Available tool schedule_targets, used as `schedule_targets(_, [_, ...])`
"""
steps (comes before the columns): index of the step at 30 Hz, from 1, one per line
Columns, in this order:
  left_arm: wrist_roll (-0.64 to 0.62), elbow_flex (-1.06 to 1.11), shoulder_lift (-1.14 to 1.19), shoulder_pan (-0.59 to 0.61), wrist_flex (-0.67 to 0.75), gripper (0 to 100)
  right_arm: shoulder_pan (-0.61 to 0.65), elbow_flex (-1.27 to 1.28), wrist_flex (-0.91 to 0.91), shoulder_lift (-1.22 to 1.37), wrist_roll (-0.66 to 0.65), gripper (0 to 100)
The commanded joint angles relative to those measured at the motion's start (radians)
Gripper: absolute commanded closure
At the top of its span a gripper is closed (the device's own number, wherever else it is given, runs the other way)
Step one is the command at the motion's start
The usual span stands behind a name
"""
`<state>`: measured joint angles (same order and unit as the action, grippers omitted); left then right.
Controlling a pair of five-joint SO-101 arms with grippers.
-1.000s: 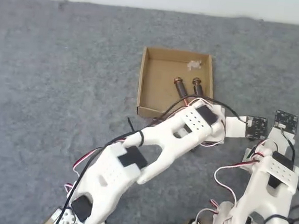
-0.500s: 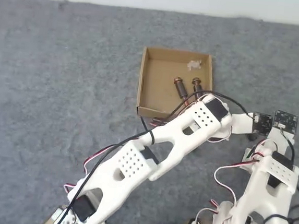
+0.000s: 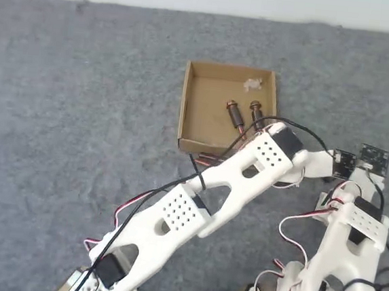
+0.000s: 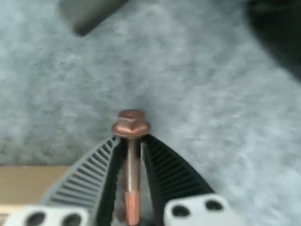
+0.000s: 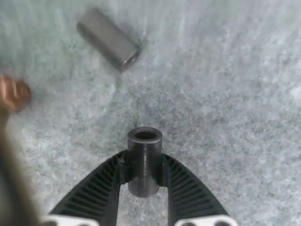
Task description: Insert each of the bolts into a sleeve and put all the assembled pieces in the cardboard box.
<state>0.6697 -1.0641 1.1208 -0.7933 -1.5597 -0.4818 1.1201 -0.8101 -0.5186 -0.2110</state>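
Left gripper [image 4: 130,140]: ribbed black fingers pinched on a bolt [image 4: 131,126]. It's copper-coloured metal w/ a smooth shank running back btw the fingers; the hex head w/ round flange sticks out just past the tips. Right gripper [image 5: 145,157]: same ribbed black fingers clamped on a sleeve [image 5: 145,165], a short matte dark-grey tube w/ its open round bore facing out beyond the tips. Both hang over the carpet [image 3: 81,122], grey w/ a short fuzzy pile. A second sleeve [image 5: 108,41], same dark tube shape, lies on its side on the carpet beyond the held one, apart from it, open end visible. In the right wrist view the bolt's copper head shows blurred at the edge, near the held sleeve but not touching. Cardboard box [image 3: 193,108]: brown, shallow, squarish, open top, low walls, mid-table toward the far side. Inside, on the right half of its floor, 2 assembled pieces [image 3: 236,115] lie side by side, nearly parallel, copper heads at the far end. A pale crumpled scrap [image 3: 253,84] sits by the far right corner. Left arm [image 3: 247,170], white plastic w/ perforated panels & loose wires, stretches from near left to just right of the box's near right corner. Right arm [image 3: 350,231], same white build, stands at near right, its wrist close to the left one. Copper-coloured bits [image 3: 207,159] lie just outside the box's near wall, partly under the arm & a cable; can't tell what exactly.
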Motion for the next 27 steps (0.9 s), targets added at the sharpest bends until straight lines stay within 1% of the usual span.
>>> schedule_targets(1, [-0.118,-0.196,-0.025,-0.043,-0.130,99,0.016,-0.011,0.018,-0.004,-0.002,99.2])
schedule_targets(3, [-0.166,-0.275,-0.023,-0.051,-0.184,99,0.016,-0.011,0.018,-0.004,-0.002,99.2])
schedule_targets(5, [-0.224,-0.323,-0.023,-0.048,-0.196,99,0.016,-0.011,0.018,-0.004,-0.002,99.2])
schedule_targets(7, [-0.273,-0.329,-0.029,-0.029,-0.196,99,0.016,-0.011,0.021,-0.004,-0.002,99.2])
schedule_targets(12, [-0.295,-0.329,-0.058,0.038,-0.196,99,0.016,-0.011,0.028,-0.004,0.000,99.2])
schedule_targets(17, [-0.425,-0.309,-0.166,0.107,-0.198,99,0.016,-0.011,0.028,-0.004,0.000,99.2])
schedule_targets(23, [-0.433,-0.143,-0.256,0.192,-0.196,99,0.016,-0.011,0.028,-0.004,0.003,99.2])
schedule_targets(27, [-0.440,-0.107,-0.287,0.218,-0.196,99,0.016,-0.011,0.028,-0.004,0.003,99.2])
